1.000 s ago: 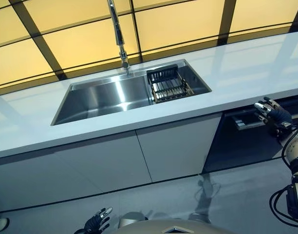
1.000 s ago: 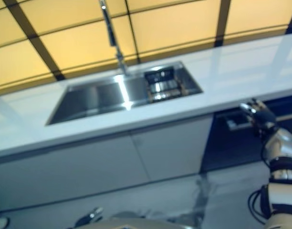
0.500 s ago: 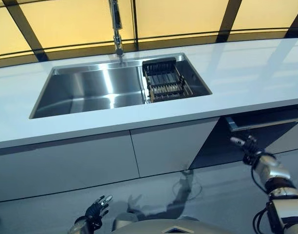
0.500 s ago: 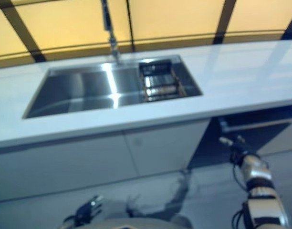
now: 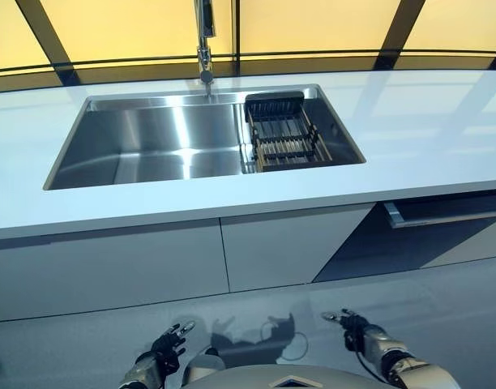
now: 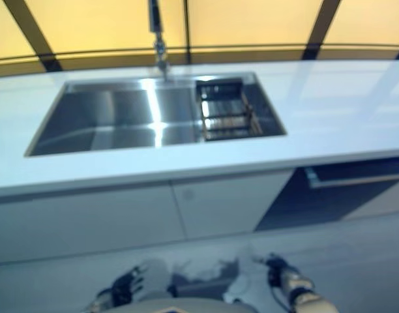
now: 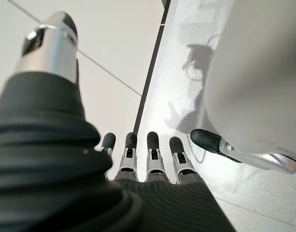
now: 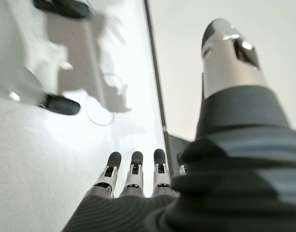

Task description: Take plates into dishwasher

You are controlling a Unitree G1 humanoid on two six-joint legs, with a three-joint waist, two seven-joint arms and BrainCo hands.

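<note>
The dark dishwasher front (image 5: pixel 410 247) sits under the white counter at the right, with a long silver handle (image 5: pixel 446 217) and a dark gap above it. No plate shows in any view. A dark dish rack (image 5: pixel 284 138) sits in the right end of the steel sink (image 5: pixel 151 150). My right hand (image 5: pixel 352 327) hangs low over the floor, well below and left of the handle, open and empty; its straight fingers (image 8: pixel 133 166) show in the right wrist view. My left hand (image 5: pixel 165 350) hangs low at the left, open and empty, with its fingers (image 7: pixel 138 147) straight.
A white counter (image 5: pixel 426 138) runs across the view, with a tap (image 5: pixel 205 40) behind the sink. Grey cabinet doors (image 5: pixel 151 263) stand below the sink. Grey floor (image 5: pixel 442 324) lies in front of the cabinets.
My right hand has left the dishwasher handle and dropped low beside me. The camera has turned, so the whole counter now sits more level in the picture.
</note>
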